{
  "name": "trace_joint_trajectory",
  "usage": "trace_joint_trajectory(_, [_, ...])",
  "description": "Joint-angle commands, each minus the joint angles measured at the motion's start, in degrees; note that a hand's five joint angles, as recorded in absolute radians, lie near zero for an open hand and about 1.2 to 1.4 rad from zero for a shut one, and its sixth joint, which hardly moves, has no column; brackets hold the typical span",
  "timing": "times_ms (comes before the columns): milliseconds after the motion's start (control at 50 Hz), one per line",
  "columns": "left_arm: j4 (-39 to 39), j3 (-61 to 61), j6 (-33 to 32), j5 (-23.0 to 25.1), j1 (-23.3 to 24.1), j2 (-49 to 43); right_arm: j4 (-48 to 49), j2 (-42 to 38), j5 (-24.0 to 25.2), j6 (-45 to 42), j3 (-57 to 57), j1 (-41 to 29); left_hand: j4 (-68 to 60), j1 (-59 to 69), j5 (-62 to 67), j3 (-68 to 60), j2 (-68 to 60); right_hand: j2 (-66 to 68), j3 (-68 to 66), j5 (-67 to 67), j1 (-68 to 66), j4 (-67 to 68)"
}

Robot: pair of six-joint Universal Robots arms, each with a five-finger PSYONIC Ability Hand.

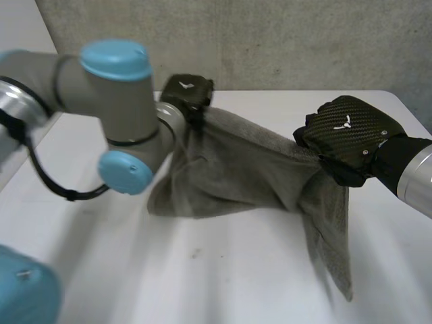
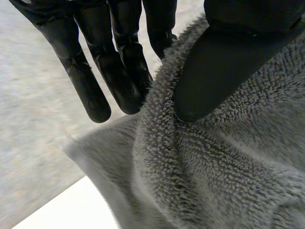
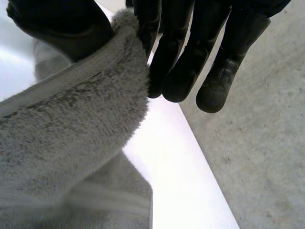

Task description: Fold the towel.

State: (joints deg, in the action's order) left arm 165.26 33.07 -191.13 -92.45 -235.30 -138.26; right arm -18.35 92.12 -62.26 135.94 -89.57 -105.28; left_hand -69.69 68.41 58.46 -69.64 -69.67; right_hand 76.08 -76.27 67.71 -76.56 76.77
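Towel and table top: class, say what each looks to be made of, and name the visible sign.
Towel: grey terry cloth, probably cotton; its looped pile stands up, with a flat woven band near the edge. Table: smooth white top with a faint sheen, perhaps laminate or painted board.

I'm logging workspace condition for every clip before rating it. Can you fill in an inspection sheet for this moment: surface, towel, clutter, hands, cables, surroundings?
Surface: white table, bare around the towel.
Job's things: grey towel, unfolded, held up and sagging between both hands, one end hanging down below the right hand.
Clutter: nothing seen.
Hands: left hand pinches the towel's edge between thumb and fingers at the far end; right hand pinches the edge at the other end the same way.
Cables: a black one hangs in a slack loop off the left arm.
Surroundings: grey concrete wall behind the table; pale grey side wall beside it.
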Motion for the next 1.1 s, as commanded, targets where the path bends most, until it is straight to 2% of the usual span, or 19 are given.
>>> trace_joint_trajectory(20, [0.9, 22.5, 0.1, -0.1, -1.2, 19.9, -0.2, -2.6, -0.6, 0.1, 1.5, 1.1, -10.3, 11.6, 11.5, -10.4, -10.3, 3.9, -3.7, 2.3, -3.4, 3.2])
trace_joint_trajectory(180, [0.2, 42.2, -0.9, -0.3, -1.2, 33.6, -2.6, -4.3, -0.7, 0.6, 2.0, 1.3, -10.3, 11.6, 11.5, -10.4, -10.3, 3.9, -3.7, 2.3, -3.4, 3.2])
trace_joint_trajectory(320, [0.5, 46.7, -4.6, -0.5, -0.7, 33.2, -9.9, -13.3, -0.8, 0.5, 7.6, -0.1, -10.3, 11.6, 11.5, -10.4, -10.3, 3.9, -3.7, 2.3, -3.4, 3.2])
trace_joint_trajectory(420, [0.8, 45.3, -6.6, -0.7, -0.6, 27.6, -11.7, -21.6, -2.2, 0.5, 13.1, -1.1, -10.3, 11.6, 11.5, -10.4, -10.3, 3.9, -3.7, 2.3, -3.4, 3.2])
trace_joint_trajectory(500, [1.1, 37.6, -8.5, -0.8, -1.3, 20.2, -12.2, -27.1, -5.7, 0.4, 18.5, -2.1, -10.3, 11.6, 11.5, -10.4, -10.3, 3.9, -3.7, 2.3, -3.4, 3.2])
trace_joint_trajectory(540, [1.1, 33.5, -9.3, -0.8, -1.5, 17.6, -12.2, -31.9, -10.3, 0.1, 26.7, -3.9, -10.3, 11.6, 11.5, -10.4, -10.3, 3.9, -3.7, 2.3, -3.4, 3.2])
trace_joint_trajectory(560, [1.1, 28.8, -10.1, -0.8, -1.8, 15.4, -12.2, -31.9, -10.3, 0.1, 26.7, -3.9, -10.3, 11.6, 11.5, -10.4, -10.3, 3.9, -3.7, 2.3, -3.4, 3.2])
trace_joint_trajectory(580, [1.1, 28.7, -10.1, -0.8, -1.8, 15.4, -11.8, -34.0, -12.3, 0.1, 31.9, -4.5, -10.3, 11.6, 11.5, -10.4, -10.3, 3.9, -3.7, 2.3, -3.4, 3.2])
trace_joint_trajectory(600, [1.4, 23.6, -10.8, -0.9, -2.4, 13.7, -10.9, -35.7, -13.8, 0.6, 37.7, -4.9, -10.3, 11.6, 11.5, -10.4, -10.3, 3.9, -3.7, 2.3, -3.4, 3.2])
trace_joint_trajectory(660, [3.5, 10.8, -11.3, -1.2, -3.1, 11.1, -9.2, -37.1, -14.6, 1.0, 43.5, -5.0, -10.3, 11.6, 11.5, -10.4, -10.3, 3.9, -3.7, 2.3, -3.4, 3.2])
trace_joint_trajectory(720, [8.8, -0.5, -11.0, -2.4, -3.5, 10.1, 2.7, -38.1, -15.2, 4.4, 56.6, -5.4, -10.3, 11.6, 11.5, -10.4, -10.3, 3.9, -3.7, 2.3, -3.4, 3.2])
trace_joint_trajectory(740, [8.9, -0.6, -11.0, -2.4, -3.5, 10.1, 2.7, -38.1, -15.2, 4.4, 56.6, -5.4, -10.3, 11.6, 11.5, -10.4, -10.3, 3.9, -3.7, 2.3, -3.4, 3.2])
trace_joint_trajectory(760, [13.3, -5.6, -10.9, -2.9, -3.7, 10.1, 7.1, -37.5, -15.1, 6.4, 58.4, -5.4, -10.3, 11.6, 11.5, -10.4, -10.3, 3.9, -3.7, 2.3, -3.4, 3.2])
trace_joint_trajectory(780, [16.8, -7.8, -10.9, -3.3, -3.7, 10.4, 11.3, -36.5, -14.9, 8.3, 59.1, -5.5, -10.3, 11.6, 11.5, -10.4, -10.3, 3.9, -3.7, 2.3, -3.4, 3.2])
trace_joint_trajectory(880, [21.9, -8.6, -11.0, -3.5, -3.6, 11.9, 20.4, -33.4, -14.4, 11.1, 57.9, -5.8, -10.3, 11.6, 11.5, -10.4, -10.3, 3.9, -3.7, 2.3, -3.4, 3.2])
trace_joint_trajectory(960, [21.5, -5.7, -10.9, -4.2, -3.6, 13.1, 21.3, -32.9, -13.7, 11.0, 56.0, -6.4, -10.3, 11.6, 11.5, -10.4, -10.3, 3.9, -3.7, 2.3, -3.4, 3.2])
trace_joint_trajectory(1000, [20.6, 0.8, -10.5, -7.6, -3.8, 14.4, 21.0, -32.7, -12.4, 10.8, 52.3, -6.7, -10.3, 11.6, 11.5, -10.4, -10.3, 3.9, -3.7, 2.3, -3.4, 3.2])
trace_joint_trajectory(1060, [20.5, 5.2, -10.1, -9.5, -4.0, 15.5, 20.9, -32.6, -11.4, 10.7, 49.8, -6.5, -10.3, 11.6, 11.5, -10.4, -10.3, 3.9, -3.7, 2.3, -3.4, 3.2])
trace_joint_trajectory(1100, [20.8, 15.7, -8.8, -11.2, -5.5, 17.4, 20.2, -32.7, -8.7, 9.9, 44.1, -6.3, -10.3, 11.6, 11.5, -10.4, -10.3, 3.9, -3.7, 2.3, -3.4, 3.2])
